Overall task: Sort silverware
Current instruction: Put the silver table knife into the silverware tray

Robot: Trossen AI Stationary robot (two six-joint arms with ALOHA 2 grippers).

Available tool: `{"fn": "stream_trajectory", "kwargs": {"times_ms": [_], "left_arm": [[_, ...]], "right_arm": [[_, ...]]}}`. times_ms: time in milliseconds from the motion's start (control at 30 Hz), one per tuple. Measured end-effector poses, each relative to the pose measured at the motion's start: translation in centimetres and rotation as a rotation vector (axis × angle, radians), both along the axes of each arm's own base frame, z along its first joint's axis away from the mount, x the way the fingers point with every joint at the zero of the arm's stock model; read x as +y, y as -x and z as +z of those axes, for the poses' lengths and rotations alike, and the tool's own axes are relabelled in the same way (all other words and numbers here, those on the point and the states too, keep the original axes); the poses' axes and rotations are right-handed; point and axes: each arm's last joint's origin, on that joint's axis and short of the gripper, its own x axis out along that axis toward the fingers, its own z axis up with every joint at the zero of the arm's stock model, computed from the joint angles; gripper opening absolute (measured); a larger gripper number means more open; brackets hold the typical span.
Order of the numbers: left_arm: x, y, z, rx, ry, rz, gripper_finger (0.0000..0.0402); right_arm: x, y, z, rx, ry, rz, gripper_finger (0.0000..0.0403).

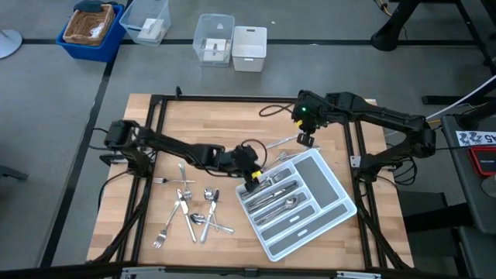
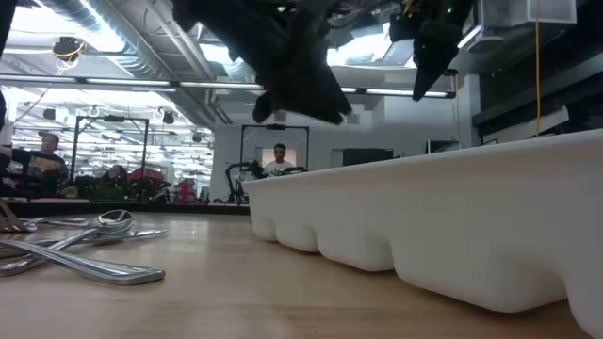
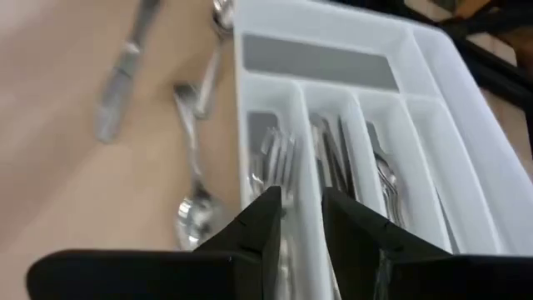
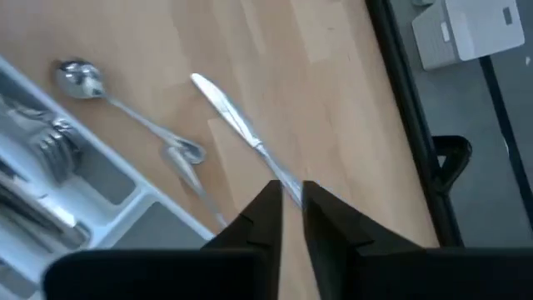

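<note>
The light grey compartmented tray [image 1: 332, 203] lies slanted on the wooden table's right half, with forks, knives and spoons [image 3: 333, 158] in its long compartments. Loose silverware [image 1: 190, 211] lies to its left. My left gripper [image 1: 252, 177] hovers open over the tray's left end, above the fork compartment [image 3: 271, 150], with nothing between its fingers [image 3: 265, 218]. My right gripper [image 1: 304, 141] hangs high beyond the tray's far corner, its fingers a little apart. Under it a table knife [image 4: 235, 123] lies on the wood, its handle showing through the gap. Two spoons [image 4: 83, 79] lie next to the tray.
Black frame rails [image 1: 155, 147] border the table's left, right and far sides. On the floor beyond stand clear boxes [image 1: 215, 39], a white box [image 1: 249, 48] and a blue bin [image 1: 91, 29]. In the low view the tray wall [image 2: 452, 217] fills the right; people [image 2: 279, 160] sit far behind.
</note>
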Motion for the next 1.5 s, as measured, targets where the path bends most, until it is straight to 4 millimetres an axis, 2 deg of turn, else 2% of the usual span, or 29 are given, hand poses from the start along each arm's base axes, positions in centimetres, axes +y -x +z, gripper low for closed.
{"fn": "stream_trajectory", "kwargs": {"times_ms": [133,267,467,633,767,900,1167,1500], "left_arm": [[1.5,1.7,2.4,0.015,-0.039,0.009,0.0076],[3.3,3.6,4.6,0.037,-0.092,0.014,0.0076],[6.1,6.4,6.3,0.127,-0.157,0.045,0.0073],[8.1,7.6,6.0,0.223,-0.178,0.076,0.0072],[9.1,8.3,5.3,0.286,-0.172,0.102,0.0072],[9.8,8.7,4.5,0.325,-0.17,0.115,0.0072],[10.8,9.2,3.6,0.326,-0.141,0.178,0.0072],[11.0,9.1,3.0,0.291,-0.115,0.213,0.0072]], "right_arm": [[-2.2,-0.5,-0.6,0.01,0.039,0.014,0.0094],[-4.5,-1.5,-1.9,0.018,0.04,0.081,0.011],[-7.6,-3.4,-6.0,0.078,-0.081,0.225,0.0112],[-8.4,-5.0,-9.9,0.204,-0.142,0.342,0.0112],[-8.2,-5.9,-12.8,0.273,-0.262,0.386,0.0112],[-8.2,-6.4,-14.8,0.333,-0.294,0.419,0.0112],[-8.6,-6.9,-17.1,0.378,-0.32,0.45,0.0112],[-8.8,-7.3,-18.7,0.393,-0.309,0.482,0.0112]]}}
